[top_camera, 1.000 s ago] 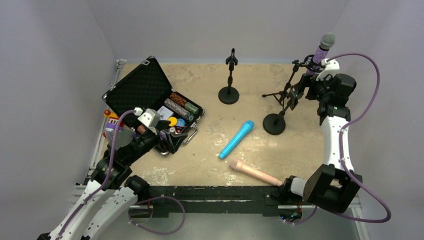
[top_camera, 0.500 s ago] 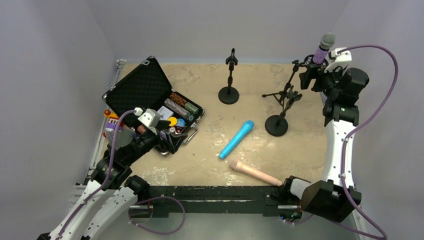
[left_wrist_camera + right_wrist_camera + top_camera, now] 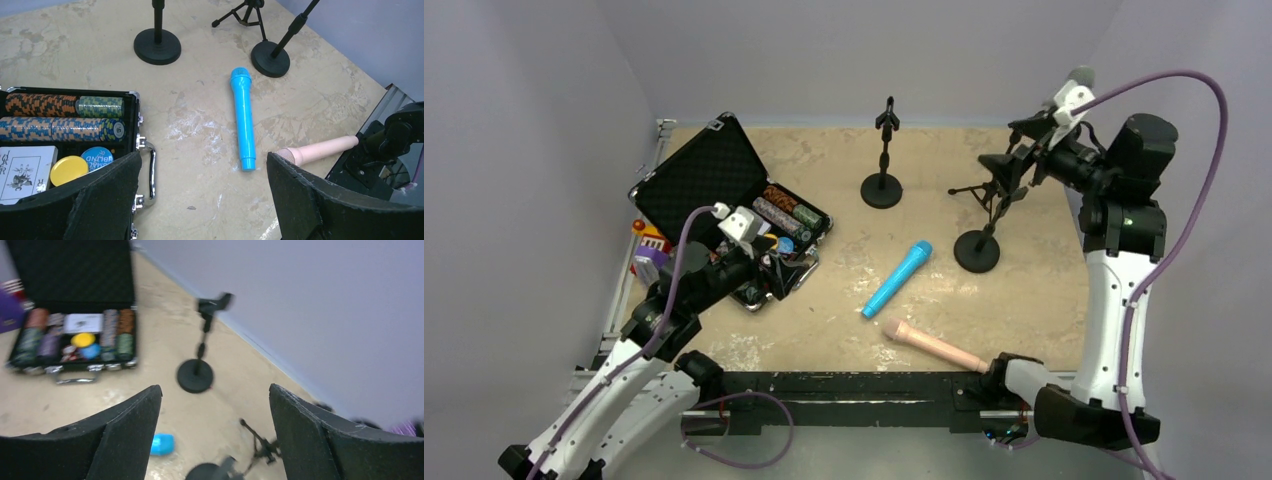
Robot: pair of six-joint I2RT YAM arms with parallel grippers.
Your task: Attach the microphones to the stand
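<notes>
From above, we see the blue mic (image 3: 897, 279) and the pink mic (image 3: 934, 345) lying apart on the surface (image 3: 844, 320), lower centre. The purple mic (image 3: 1082, 76) shows only its grey head, upper right, behind the right arm. The right pincer (image 3: 1009, 148) hangs there, and the left pincer (image 3: 776, 268) is over the case (image 3: 704, 175).

Left wrist: jaws wide apart, empty, with the blue mic at centre and the pink one at right.

Right wrist: blurred. The jaws are apart and hold nothing, and a stand (image 3: 199, 360) shows between them.
</notes>
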